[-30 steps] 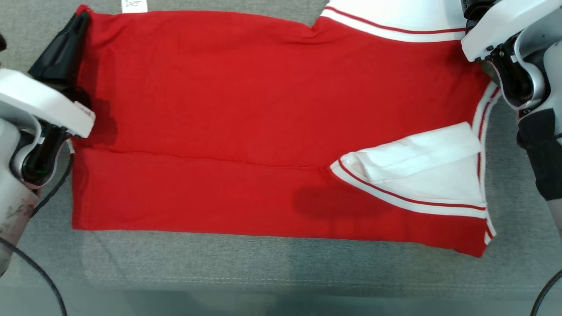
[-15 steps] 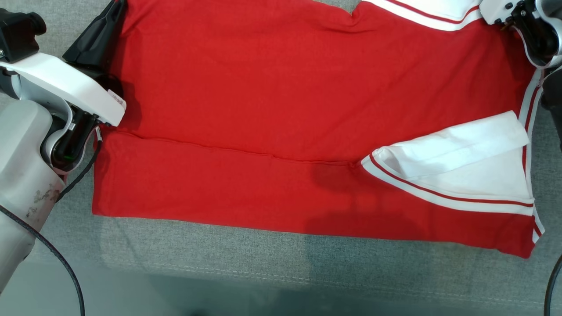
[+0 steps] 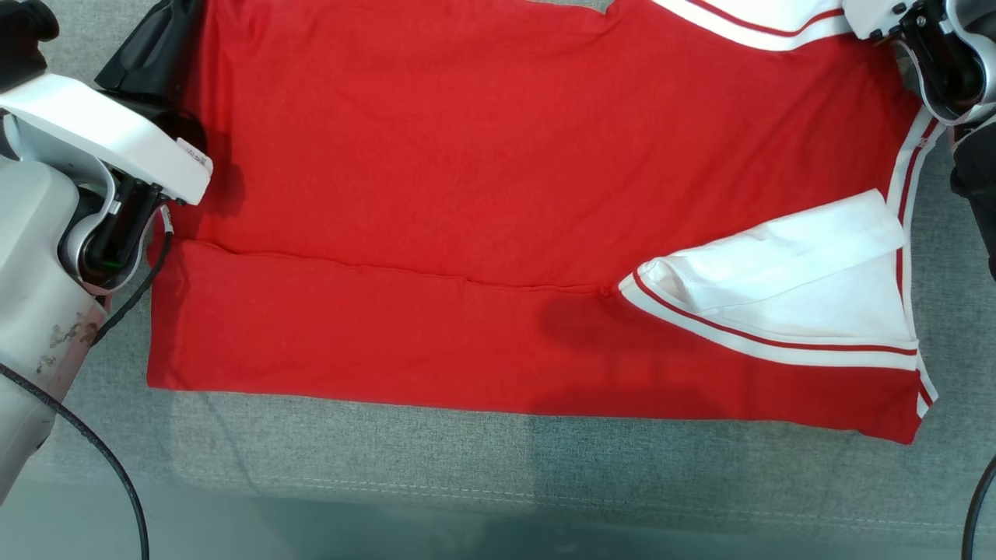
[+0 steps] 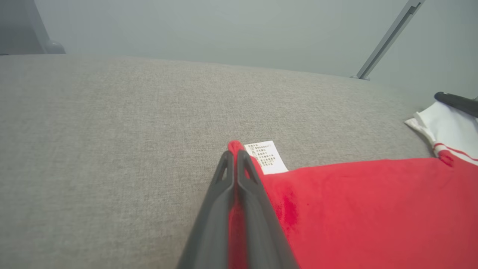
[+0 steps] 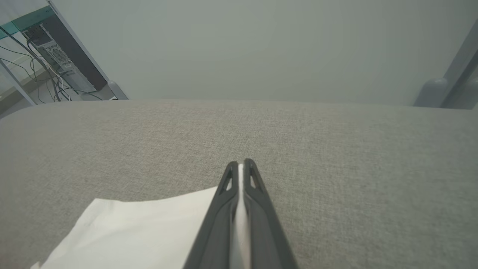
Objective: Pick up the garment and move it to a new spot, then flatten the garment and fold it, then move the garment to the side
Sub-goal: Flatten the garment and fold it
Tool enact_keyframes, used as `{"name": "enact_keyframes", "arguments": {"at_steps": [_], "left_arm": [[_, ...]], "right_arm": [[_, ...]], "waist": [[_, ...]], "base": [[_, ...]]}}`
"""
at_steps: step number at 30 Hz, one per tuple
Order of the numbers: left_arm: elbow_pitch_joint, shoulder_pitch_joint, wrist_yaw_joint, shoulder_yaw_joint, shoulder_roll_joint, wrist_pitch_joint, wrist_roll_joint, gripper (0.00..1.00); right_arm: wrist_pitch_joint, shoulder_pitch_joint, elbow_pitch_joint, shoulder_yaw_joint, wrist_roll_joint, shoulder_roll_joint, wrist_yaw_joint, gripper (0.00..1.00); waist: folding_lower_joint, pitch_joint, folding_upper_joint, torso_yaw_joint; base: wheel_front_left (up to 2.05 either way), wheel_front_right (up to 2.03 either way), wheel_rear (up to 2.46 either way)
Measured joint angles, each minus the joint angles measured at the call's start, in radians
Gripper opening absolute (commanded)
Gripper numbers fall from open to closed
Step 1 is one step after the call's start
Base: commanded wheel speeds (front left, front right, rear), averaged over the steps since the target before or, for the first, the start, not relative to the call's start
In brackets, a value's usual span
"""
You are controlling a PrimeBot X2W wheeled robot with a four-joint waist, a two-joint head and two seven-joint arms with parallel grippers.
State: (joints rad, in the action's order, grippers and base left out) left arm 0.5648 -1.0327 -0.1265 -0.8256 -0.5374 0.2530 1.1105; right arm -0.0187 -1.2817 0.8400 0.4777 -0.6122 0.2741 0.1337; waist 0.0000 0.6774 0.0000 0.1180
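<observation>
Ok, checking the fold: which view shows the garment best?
The head view: the garment lies spread, crease across it. Left wrist view shows the left gripper pinching a red corner; right wrist view, the right gripper pinching white cloth.

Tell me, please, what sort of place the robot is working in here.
Probably a lab or workshop: a computer tower, a metal frame post, and a grey fabric work surface under the red garment.

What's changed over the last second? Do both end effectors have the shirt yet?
The right end effector has closed on the white edge of the garment. The left end effector stays clamped on its red corner beside the care label. The garment lies flat as before; the head view's shift is camera motion.
</observation>
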Motion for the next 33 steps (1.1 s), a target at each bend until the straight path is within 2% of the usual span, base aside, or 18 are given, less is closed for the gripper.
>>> {"name": "enact_keyframes", "arguments": {"at_steps": [3,10,14,19,28,33], "left_arm": [[-0.001,0.003,0.0,0.012,-0.004,0.0,0.0,0.0],[-0.005,0.043,0.0,0.059,-0.008,0.0,0.0,0.0],[-0.011,0.067,0.0,0.072,-0.007,0.0,0.0,0.0],[-0.018,0.114,0.0,0.088,-0.01,0.0,0.003,0.0],[-0.022,0.235,0.0,0.084,-0.031,0.0,0.039,0.0],[-0.015,0.317,0.0,0.084,-0.057,0.0,0.072,0.0]], "right_arm": [[0.038,0.0,-0.03,-0.004,-0.039,0.0,0.0,0.0],[0.035,0.025,-0.123,0.012,-0.211,0.007,0.0,0.0],[0.005,0.065,-0.171,0.031,-0.283,0.048,0.0,0.0],[-0.039,0.129,-0.287,0.08,-0.378,0.098,0.0,0.0],[-0.15,0.317,-0.504,0.143,-0.551,0.228,-0.001,0.0],[-0.204,0.427,-0.595,0.151,-0.634,0.281,-0.003,0.0]], "waist": [[0.0,-0.008,0.0,-0.005],[0.0,-0.03,0.0,-0.011],[0.0,-0.051,0.0,-0.012],[0.0,-0.093,0.0,-0.017],[0.0,-0.203,0.0,-0.041],[0.0,-0.264,0.0,-0.062]], "base": [[0.0,0.0,0.0],[0.0,0.0,0.0],[0.0,0.0,0.0],[0.0,0.0,0.0],[0.0,0.0,0.0],[0.0,0.0,0.0]]}}
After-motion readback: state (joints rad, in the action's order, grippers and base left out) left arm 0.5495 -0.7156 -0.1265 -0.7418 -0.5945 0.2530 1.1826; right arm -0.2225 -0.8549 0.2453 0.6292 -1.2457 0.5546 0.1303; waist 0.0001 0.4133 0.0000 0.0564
